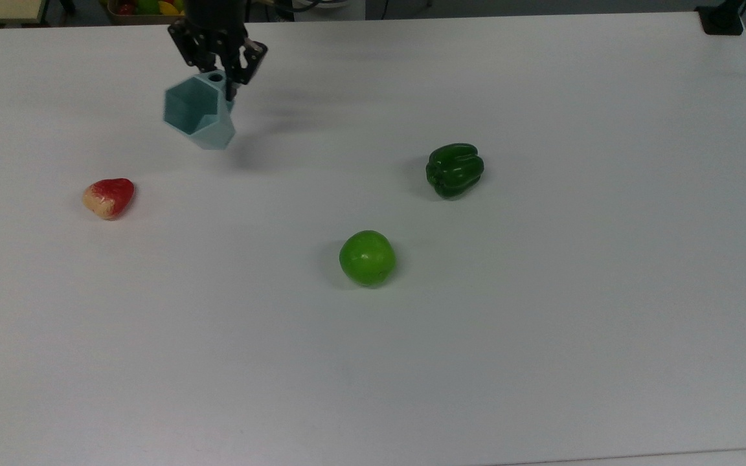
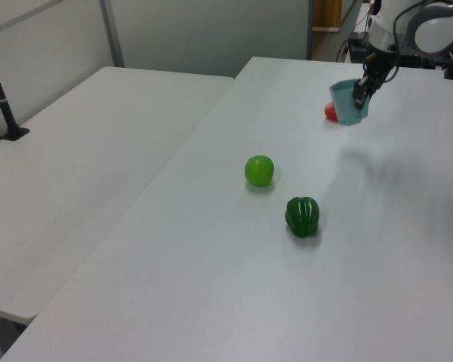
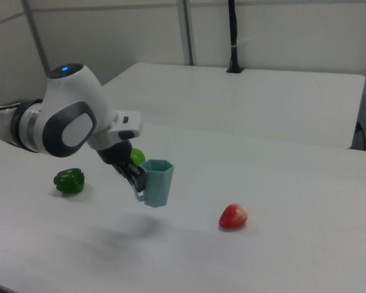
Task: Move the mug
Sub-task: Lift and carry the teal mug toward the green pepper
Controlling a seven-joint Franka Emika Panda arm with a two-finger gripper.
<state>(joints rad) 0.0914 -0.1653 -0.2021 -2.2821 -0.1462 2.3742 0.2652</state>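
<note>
Pale blue-grey, the mug point(image 1: 199, 113) hangs clear of the desk point(image 1: 541, 356), carried by the claw point(image 1: 221, 72), whose fingers are closed on the flat side handle. The mug's body lies just below and to the top view's left of the claw, hexagonal rim tipped so its long axis leans away from upright; in the right view the mug point(image 3: 156, 182) sits nearly vertical with its shadow on the desk well beneath it, so it is airborne.

Taking the green apple point(image 1: 367, 257) as the landmark: the mug is well apart from it, up and toward the top view's left; the green pepper point(image 1: 454, 169) lies up and toward the top view's right of the apple, near it; the red fruit point(image 1: 109, 197) lies far toward the top view's left of the apple, below the mug.

Judging by this layout, any set-down turns on the handle facing the claw and the body hanging outboard. Broad bare desk lies below the apple and toward the top view's right of the pepper; the far desk edge is close behind the claw.
</note>
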